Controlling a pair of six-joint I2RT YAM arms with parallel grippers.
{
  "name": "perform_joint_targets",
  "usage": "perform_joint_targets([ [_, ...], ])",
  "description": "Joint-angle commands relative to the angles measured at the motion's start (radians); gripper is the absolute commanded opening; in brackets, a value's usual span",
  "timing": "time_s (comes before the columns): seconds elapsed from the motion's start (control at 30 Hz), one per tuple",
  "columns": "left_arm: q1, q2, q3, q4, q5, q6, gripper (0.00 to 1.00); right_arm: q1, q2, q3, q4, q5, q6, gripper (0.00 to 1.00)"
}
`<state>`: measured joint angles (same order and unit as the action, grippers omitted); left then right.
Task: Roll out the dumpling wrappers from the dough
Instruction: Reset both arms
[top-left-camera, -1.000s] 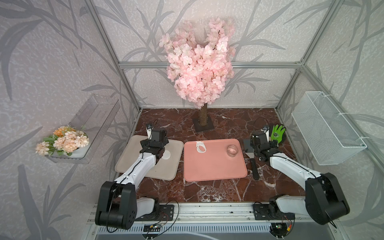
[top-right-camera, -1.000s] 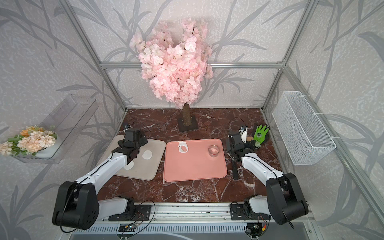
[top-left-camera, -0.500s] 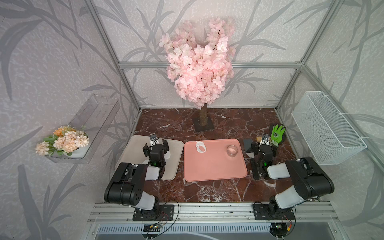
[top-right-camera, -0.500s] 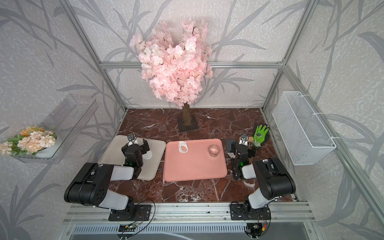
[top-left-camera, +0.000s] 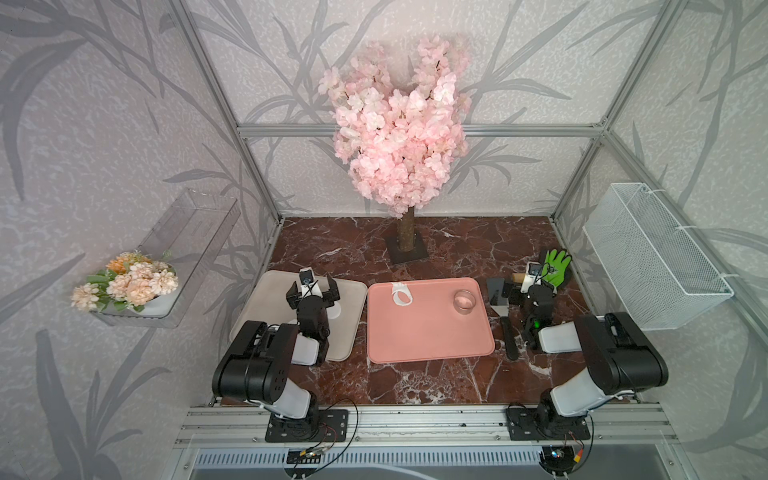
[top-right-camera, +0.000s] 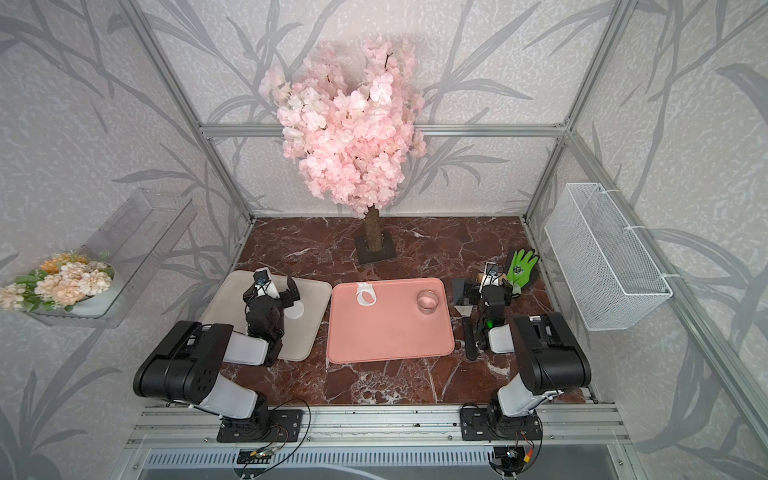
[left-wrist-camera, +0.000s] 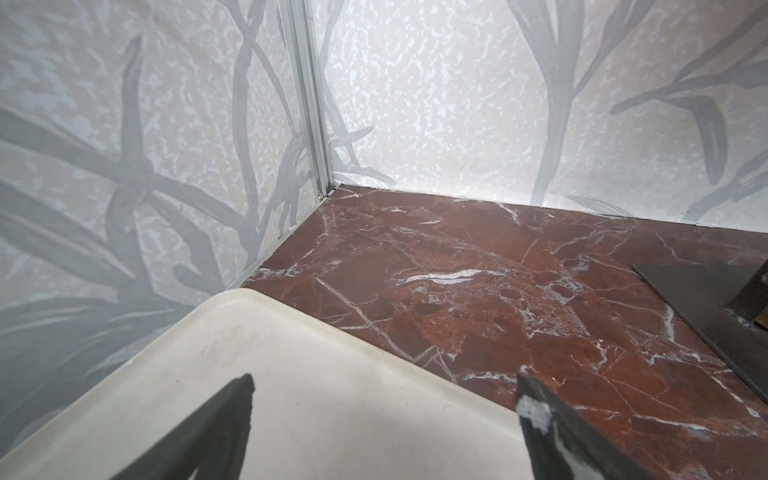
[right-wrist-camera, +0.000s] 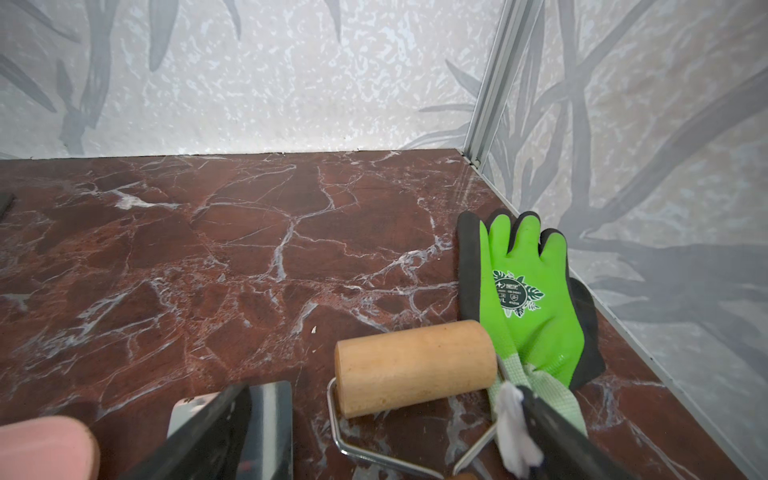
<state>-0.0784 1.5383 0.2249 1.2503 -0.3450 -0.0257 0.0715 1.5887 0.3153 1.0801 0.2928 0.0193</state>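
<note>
— What is set at frame centre?
— A tray (top-left-camera: 428, 332); a dough loop (top-left-camera: 402, 295) is laid at its upper left, a ring cutter (top-left-camera: 464, 300) at its upper right.
— And beside it?
— Left, a second tray (top-left-camera: 266, 299) bearing a wrapper (top-left-camera: 335, 311); right, a scraper (top-left-camera: 498, 297).

surface: marble tabletop (top-left-camera: 415, 378) | on it: beige tray (top-left-camera: 266, 299) | pink tray (top-left-camera: 428, 332) | tree base (top-left-camera: 419, 251) | scraper (top-left-camera: 500, 308) | wooden roller (right-wrist-camera: 415, 365) | green glove (right-wrist-camera: 528, 299)

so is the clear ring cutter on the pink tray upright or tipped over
Upright: the clear round ring cutter rests flat on the pink rectangular tray, its round opening facing up in both top views.
</note>
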Motion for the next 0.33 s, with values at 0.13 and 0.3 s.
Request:
perform_joint_targets([
  [0.13,-0.003,-0.015,-0.001,0.021,0.007,0.014,1.0,-0.019,0.005,0.041,-0.059,-0.02,0.031,0.99],
  [0.3,-0.009,-0.015,-0.005,0.029,-0.006,0.016,1.0,-0.021,0.007,0.032,-0.04,-0.017,0.026,0.99],
])
